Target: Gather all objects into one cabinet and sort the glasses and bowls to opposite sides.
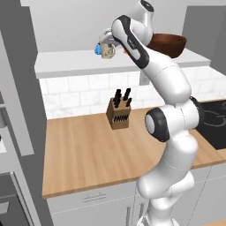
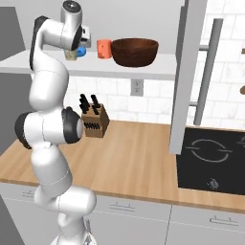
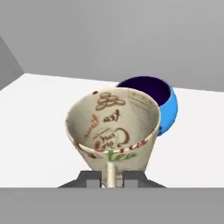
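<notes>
My gripper (image 3: pixel 111 179) is shut on the loop handle of the beige mug (image 3: pixel 113 127), which tilts with its mouth toward the hand camera. The mug (image 1: pixel 107 51) hangs just over the left part of the pale-grey cabinet ledge (image 1: pixel 66 62). Right behind it, touching or nearly so, sits the small blue bowl (image 3: pixel 168 105) (image 1: pixel 97 49). Further right on the ledge (image 2: pixel 143 67) stand the orange cup (image 2: pixel 104 48) and the wide dark-brown bowl (image 2: pixel 135 51) (image 1: pixel 170 44). My arm hides most of the orange cup in the left base view.
A knife block (image 1: pixel 118 114) (image 2: pixel 93 122) stands on the wooden counter (image 1: pixel 88 154) below the ledge. A black cooktop (image 2: pixel 210 158) lies at the right. A grey open cabinet door (image 2: pixel 184 72) with a long bar handle hangs to the right of the brown bowl.
</notes>
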Tool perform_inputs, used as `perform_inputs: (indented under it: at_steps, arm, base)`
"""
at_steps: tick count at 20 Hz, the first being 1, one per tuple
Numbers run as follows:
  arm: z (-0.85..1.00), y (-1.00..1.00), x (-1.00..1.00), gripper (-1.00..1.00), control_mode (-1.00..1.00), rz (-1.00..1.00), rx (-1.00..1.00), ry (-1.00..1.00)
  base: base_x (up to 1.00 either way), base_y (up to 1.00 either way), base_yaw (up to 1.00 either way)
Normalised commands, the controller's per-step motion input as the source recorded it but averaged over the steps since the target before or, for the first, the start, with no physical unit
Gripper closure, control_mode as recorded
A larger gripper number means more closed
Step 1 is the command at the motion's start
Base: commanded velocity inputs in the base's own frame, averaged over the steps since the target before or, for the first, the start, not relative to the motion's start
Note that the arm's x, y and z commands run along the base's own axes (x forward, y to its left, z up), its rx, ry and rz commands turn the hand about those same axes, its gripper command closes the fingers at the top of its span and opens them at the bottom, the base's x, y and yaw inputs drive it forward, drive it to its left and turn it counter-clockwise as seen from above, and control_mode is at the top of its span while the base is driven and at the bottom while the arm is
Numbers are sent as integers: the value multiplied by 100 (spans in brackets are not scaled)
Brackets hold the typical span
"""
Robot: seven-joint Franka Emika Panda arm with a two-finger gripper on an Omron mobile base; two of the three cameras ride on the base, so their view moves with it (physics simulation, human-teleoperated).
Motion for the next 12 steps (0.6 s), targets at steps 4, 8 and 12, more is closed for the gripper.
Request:
perform_inputs:
  at_steps: [4, 8, 12]
  arm:
    - [-1, 0, -3, -100, -100, 0, 3, 0]
    - [16, 0, -57, -100, -100, 0, 0, -8]
    - [24, 0, -97, -100, -100, 0, 0, -13]
  base:
    - [0, 0, 0]
    - [0, 0, 0]
    - [0, 0, 0]
